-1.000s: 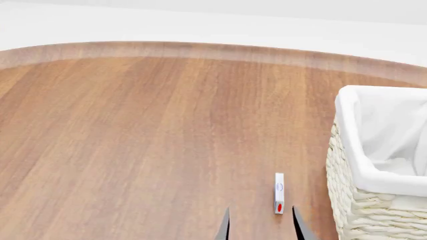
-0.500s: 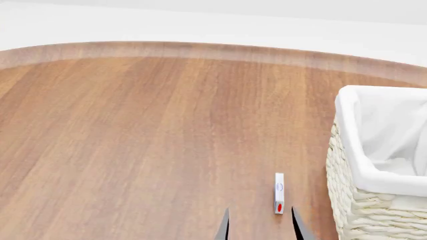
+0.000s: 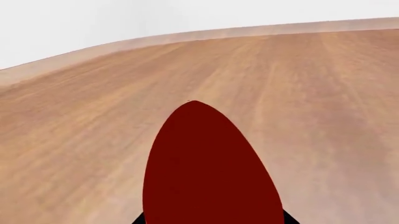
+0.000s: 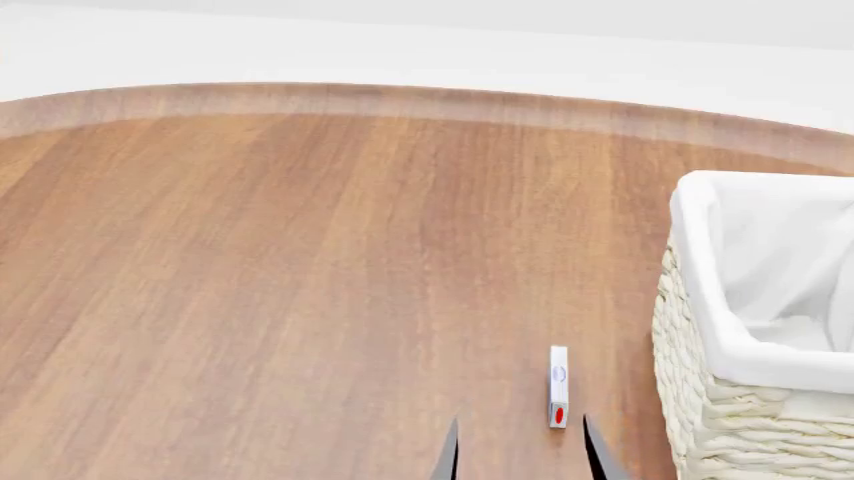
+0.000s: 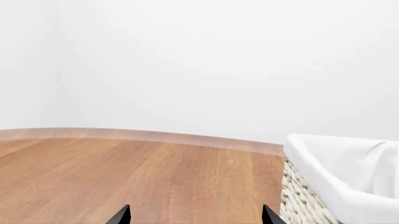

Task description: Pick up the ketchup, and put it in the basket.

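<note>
Claw tips of the right claw [image 4: 521, 458] poke in at 6 o'clock of the head view, spread wide and holding nothing. A small white box [image 4: 558, 386] with a red spot lies on the worktop [image 4: 267, 280] just beyond them, nearer the tip on the basket's side. The basket [image 4: 761, 330] stands at 4 o'clock.

The left claw [image 3: 210, 219] shows only as black corners flanking a dark red rounded shape, possibly the ketchup [image 3: 212, 168]; I cannot tell whether it pinches it.

Nothing has shifted in the head view since the earlier frames.

Only the left wrist view shows the red shape. The right wrist view adds the white wall [image 5: 187, 70] and the basket's cloth rim.
</note>
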Tool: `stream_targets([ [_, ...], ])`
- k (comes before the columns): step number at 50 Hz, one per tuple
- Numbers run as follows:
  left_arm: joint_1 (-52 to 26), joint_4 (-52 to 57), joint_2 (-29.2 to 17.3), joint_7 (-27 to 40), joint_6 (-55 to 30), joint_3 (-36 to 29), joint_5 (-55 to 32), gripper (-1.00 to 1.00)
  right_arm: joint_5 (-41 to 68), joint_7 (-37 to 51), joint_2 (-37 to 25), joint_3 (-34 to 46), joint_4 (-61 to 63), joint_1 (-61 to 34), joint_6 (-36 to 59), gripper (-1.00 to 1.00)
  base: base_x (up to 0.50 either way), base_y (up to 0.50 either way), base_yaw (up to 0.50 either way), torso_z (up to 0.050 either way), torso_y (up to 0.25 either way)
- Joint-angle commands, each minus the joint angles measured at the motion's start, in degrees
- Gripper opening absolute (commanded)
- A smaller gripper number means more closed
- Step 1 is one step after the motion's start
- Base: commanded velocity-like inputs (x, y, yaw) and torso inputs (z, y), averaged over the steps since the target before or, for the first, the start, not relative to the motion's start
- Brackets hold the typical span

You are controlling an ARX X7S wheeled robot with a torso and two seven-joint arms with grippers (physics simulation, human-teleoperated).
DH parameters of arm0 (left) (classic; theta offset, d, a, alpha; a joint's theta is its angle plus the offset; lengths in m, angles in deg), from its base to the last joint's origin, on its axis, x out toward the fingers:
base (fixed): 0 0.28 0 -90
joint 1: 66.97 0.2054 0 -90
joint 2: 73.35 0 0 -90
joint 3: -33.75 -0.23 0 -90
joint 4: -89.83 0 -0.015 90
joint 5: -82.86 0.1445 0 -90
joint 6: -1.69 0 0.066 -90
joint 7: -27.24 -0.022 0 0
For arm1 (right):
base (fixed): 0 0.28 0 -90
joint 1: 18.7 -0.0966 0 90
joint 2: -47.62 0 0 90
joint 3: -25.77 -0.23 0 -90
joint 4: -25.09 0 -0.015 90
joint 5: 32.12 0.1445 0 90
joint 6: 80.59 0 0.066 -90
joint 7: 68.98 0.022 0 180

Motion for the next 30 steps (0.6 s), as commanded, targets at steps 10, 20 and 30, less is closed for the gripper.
stream_targets([
  [10, 17.29, 55.36, -15.71, 19.13, -20.33, 0.31, 4.72, -1.00, 0.19, 0.33, -0.21, 0.50, -0.33, -0.11, -0.14, 1.00, 0.00, 0.00, 0.00, 0.000, 0.000],
  [20, 15.10, 73.00, -22.71, 20.34, -32.16, -0.98, -3.31, -1.00, 0.36, 0.41, -0.35, 0.69, -0.64, -0.10, -0.37, 1.00, 0.00, 0.00, 0.00, 0.000, 0.000],
  [30, -1.45, 78.61, -26.43, 18.42, -46.62, -5.38, -4.44, -1.00, 0.98, 0.53, -0.55, 0.38, -0.61, -0.44, -0.20, 1.00, 0.00, 0.00, 0.00, 0.000, 0.000],
])
